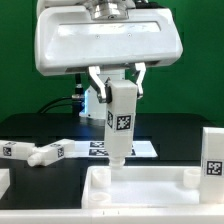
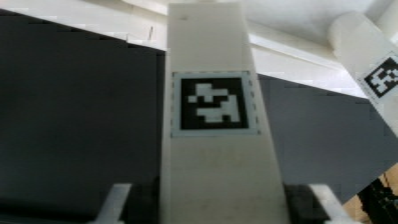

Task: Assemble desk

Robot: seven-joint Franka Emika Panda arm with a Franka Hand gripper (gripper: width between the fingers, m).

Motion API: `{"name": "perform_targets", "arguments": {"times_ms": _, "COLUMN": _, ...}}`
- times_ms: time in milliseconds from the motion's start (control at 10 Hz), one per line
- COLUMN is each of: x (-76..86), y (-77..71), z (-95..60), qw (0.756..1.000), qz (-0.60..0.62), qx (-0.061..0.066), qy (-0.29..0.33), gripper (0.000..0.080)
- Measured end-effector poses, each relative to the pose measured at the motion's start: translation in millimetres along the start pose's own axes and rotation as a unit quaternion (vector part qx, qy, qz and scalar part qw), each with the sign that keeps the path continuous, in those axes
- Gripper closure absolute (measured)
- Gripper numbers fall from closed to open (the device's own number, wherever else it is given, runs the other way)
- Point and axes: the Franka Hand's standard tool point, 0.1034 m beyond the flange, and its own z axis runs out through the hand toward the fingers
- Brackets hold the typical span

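Note:
My gripper (image 1: 120,93) is shut on a white square-section desk leg (image 1: 121,125), which it holds upright with the tag facing the camera. The leg's lower end hangs just over the back rim of the white desk tabletop (image 1: 140,188), near its corner on the exterior view's left; I cannot tell whether they touch. In the wrist view the leg (image 2: 217,110) fills the middle, and the gripper (image 2: 221,206) has one finger on each side of it. Two more legs lie on the black table on the exterior view's left.
A white tagged part (image 1: 213,152) stands upright on the exterior view's right, and also shows as the tagged part (image 2: 377,70) in the wrist view. The marker board (image 1: 142,149) lies flat behind the held leg. The green wall closes off the back.

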Motion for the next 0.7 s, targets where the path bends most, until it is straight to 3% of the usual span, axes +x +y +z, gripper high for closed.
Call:
{"name": "perform_targets", "arguments": {"times_ms": 200, "x": -1.6, "y": 1.6, "z": 1.6, "qw": 1.0, "qz": -0.001, "qx": -0.001, "qy": -0.003, "gripper": 0.0515}}
{"name": "perform_targets", "arguments": {"times_ms": 400, "x": -7.2, "y": 18.0, "z": 15.8, "qw": 1.0, "qz": 0.008, "qx": -0.004, "qy": -0.01, "gripper": 0.0515}}
{"name": "perform_targets", "arguments": {"times_ms": 700, "x": -16.6, "y": 25.9, "z": 24.1, "qw": 1.0, "qz": 0.014, "qx": -0.009, "qy": -0.016, "gripper": 0.0515}}
